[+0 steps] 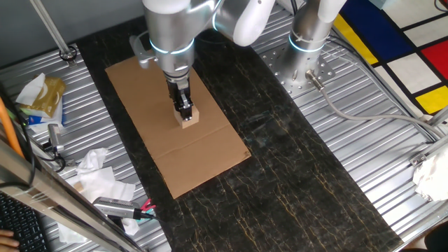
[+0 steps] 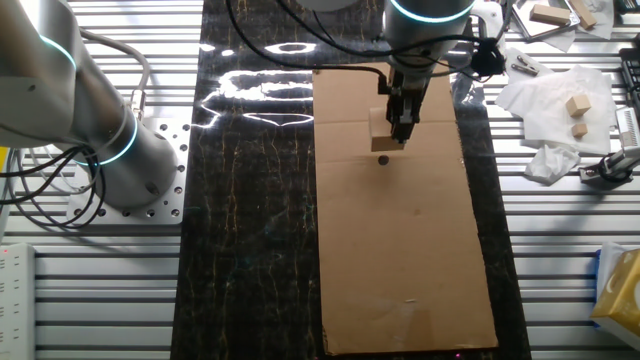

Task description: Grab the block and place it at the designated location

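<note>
The block (image 1: 190, 120) is a small pale tan wooden cube near the middle of the brown cardboard sheet (image 1: 203, 157). My gripper (image 1: 185, 110) points straight down, its fingers shut on the block. In the other fixed view the block (image 2: 379, 123) sits between the fingers of the gripper (image 2: 398, 132), well above the cardboard sheet (image 2: 400, 250). It does not touch the sheet. The black dot (image 2: 384, 160) lies just beside the block, uncovered. In the first fixed view the dot is hidden.
A second arm's base (image 2: 110, 150) stands on the metal table beside the dark marbled top (image 1: 294, 182). Crumpled white paper (image 1: 98, 178) and a tool (image 1: 119, 208) lie off the cardboard. White paper (image 2: 550, 100) carries spare wooden cubes (image 2: 576, 104).
</note>
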